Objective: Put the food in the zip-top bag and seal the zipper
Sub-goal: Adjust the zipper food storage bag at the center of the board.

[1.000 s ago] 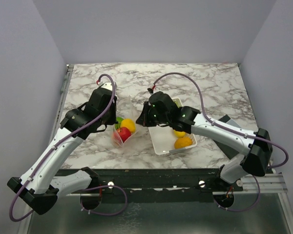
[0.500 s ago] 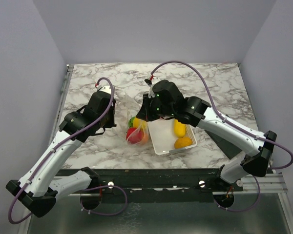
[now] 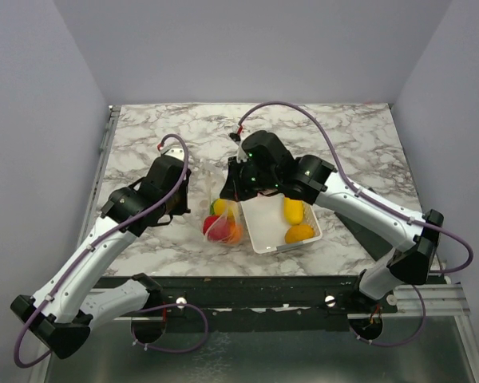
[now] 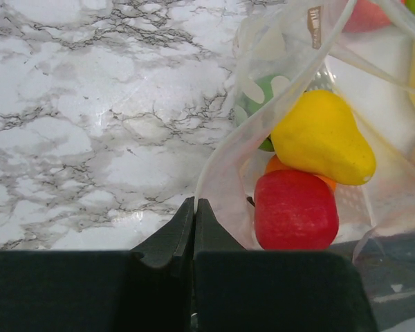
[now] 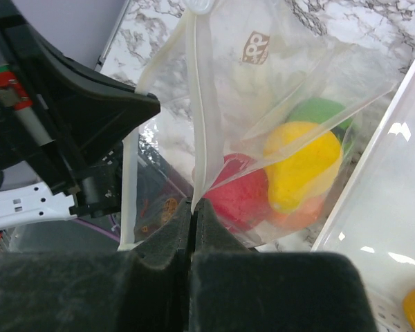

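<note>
The left gripper (image 4: 194, 207) and right gripper (image 5: 194, 207) each pinch the 1 zip-top bag (image 3: 221, 226), the right by its zipper (image 5: 200, 104), beside the white basket (image 3: 263, 227); 4 toy fruits (image 5: 301, 166) sit inside, the orange 1 mostly hidden, and at least 4 other fruits (image 3: 299, 233) lie in the basket.

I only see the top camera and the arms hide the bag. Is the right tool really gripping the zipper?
Observer: Yes, the right wrist view shows the right tool shut on the white zipper strip of the zip-top bag.
Operator: And the left?
Observer: The left tool is shut on the bag's clear edge, beside the red fruit.
Operator: What else is inside?
Observer: A yellow pear-shaped fruit lies above the red one, an orange fruit showing between them, a green fruit behind.
</note>
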{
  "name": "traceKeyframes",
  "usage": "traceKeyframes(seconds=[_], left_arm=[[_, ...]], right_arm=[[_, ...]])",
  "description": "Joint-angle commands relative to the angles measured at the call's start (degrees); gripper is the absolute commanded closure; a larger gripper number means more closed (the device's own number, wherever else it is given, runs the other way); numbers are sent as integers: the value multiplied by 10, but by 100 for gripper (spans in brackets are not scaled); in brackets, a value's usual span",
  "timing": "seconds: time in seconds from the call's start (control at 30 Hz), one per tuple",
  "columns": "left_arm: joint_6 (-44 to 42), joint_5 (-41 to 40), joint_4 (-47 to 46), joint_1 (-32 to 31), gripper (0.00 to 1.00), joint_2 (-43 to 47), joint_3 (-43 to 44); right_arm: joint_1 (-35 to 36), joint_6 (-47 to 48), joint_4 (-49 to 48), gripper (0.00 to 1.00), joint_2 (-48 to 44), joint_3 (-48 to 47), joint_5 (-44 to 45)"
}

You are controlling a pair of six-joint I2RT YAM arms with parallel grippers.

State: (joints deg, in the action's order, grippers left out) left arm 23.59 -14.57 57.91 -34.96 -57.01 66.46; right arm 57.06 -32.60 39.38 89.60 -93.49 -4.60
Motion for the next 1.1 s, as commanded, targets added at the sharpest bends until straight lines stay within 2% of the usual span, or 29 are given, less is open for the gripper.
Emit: traceKeyframes(seconds=[0.0,0.27,0.43,0.57,0.77,0.87,0.97,1.07], left_arm=[[9,11,-20,-1,100,10,-28],[27,22,-106,0,100,-4,-111],[32,48,-128,0,100,-29,-117],[22,58,-108,0,100,-21,-75],[0,13,-29,0,100,-14,99],[-4,-2,-2,0,100,-13,157],[-1,-3,11,0,100,-10,169],[6,1,8,0,100,-7,142]], right_arm=[[4,-15,-5,99,21,27,-1],[3,-30,-19,100,59,101,72],[3,-38,-14,99,60,125,98],[3,-27,-6,99,31,104,101],[3,-6,32,99,2,7,98],[3,2,52,99,0,-32,109],[3,2,59,99,4,-50,109],[3,-3,42,99,8,-32,95]])
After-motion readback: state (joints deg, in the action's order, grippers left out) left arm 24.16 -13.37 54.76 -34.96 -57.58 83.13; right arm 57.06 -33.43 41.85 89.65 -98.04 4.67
